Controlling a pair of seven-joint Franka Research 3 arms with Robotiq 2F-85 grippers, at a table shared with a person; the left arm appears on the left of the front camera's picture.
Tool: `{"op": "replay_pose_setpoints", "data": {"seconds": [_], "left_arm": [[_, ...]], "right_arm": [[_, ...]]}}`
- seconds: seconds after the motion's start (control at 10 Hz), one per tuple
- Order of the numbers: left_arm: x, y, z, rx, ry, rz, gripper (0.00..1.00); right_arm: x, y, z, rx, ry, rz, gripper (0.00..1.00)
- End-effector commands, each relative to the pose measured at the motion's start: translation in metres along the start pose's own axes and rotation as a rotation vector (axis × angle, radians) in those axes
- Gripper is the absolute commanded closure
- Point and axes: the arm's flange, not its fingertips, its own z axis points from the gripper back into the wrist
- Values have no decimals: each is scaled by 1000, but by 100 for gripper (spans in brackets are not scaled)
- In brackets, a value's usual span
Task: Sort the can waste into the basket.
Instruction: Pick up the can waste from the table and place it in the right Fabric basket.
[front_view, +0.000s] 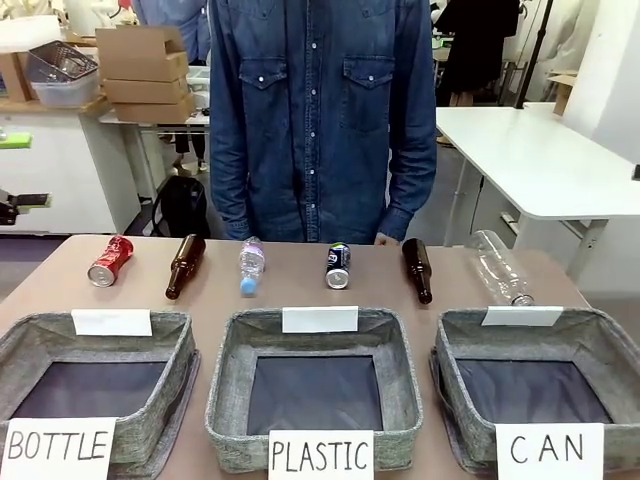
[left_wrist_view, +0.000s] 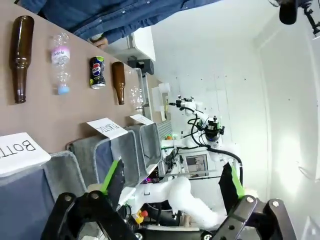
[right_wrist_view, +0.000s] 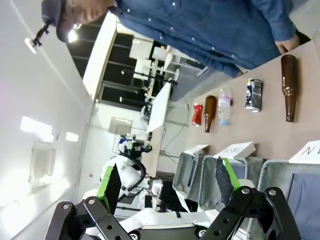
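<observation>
The left gripper (left_wrist_view: 172, 181) and the right gripper (right_wrist_view: 167, 182) are both spread and empty. The red can (front_view: 109, 261) lies far left, the dark can (front_view: 338, 265) in the middle, and the basket (front_view: 600, 335) marked CAN at the right. Lying sideways, a can may roll from the pinch, or slip out on the long way across.

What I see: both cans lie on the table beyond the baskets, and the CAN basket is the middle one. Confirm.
No. The front view shows the CAN basket at the robot's right end; the middle basket reads PLASTIC. The red can and dark blue can do lie on the table beyond the baskets.
</observation>
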Motion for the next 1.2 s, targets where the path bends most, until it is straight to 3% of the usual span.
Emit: {"op": "replay_pose_setpoints", "data": {"seconds": [0.0,0.1,0.2,0.3,0.4,0.5,0.7,0.9,1.1], "left_arm": [[-2,-10,9,-20,23,-50,0],[-2,-10,9,-20,23,-50,0],[-2,-10,9,-20,23,-50,0],[-2,-10,9,-20,23,-50,0],[-2,-10,9,-20,23,-50,0],[-2,-10,9,-20,23,-50,0],[-2,-10,9,-20,23,-50,0],[-2,-10,9,-20,23,-50,0],[-2,-10,9,-20,23,-50,0]], "right_arm": [[1,3,4,3,5,48,0],[0,0,0,0,0,0,0],[-1,16,-41,-203,156,95,0],[7,31,-92,-314,291,221,0],[13,36,-127,-347,372,267,0],[17,35,-133,-361,440,264,0],[27,29,-44,-210,358,207,0],[8,32,25,-193,275,232,0],[-1,30,48,-206,216,239,0]]}}
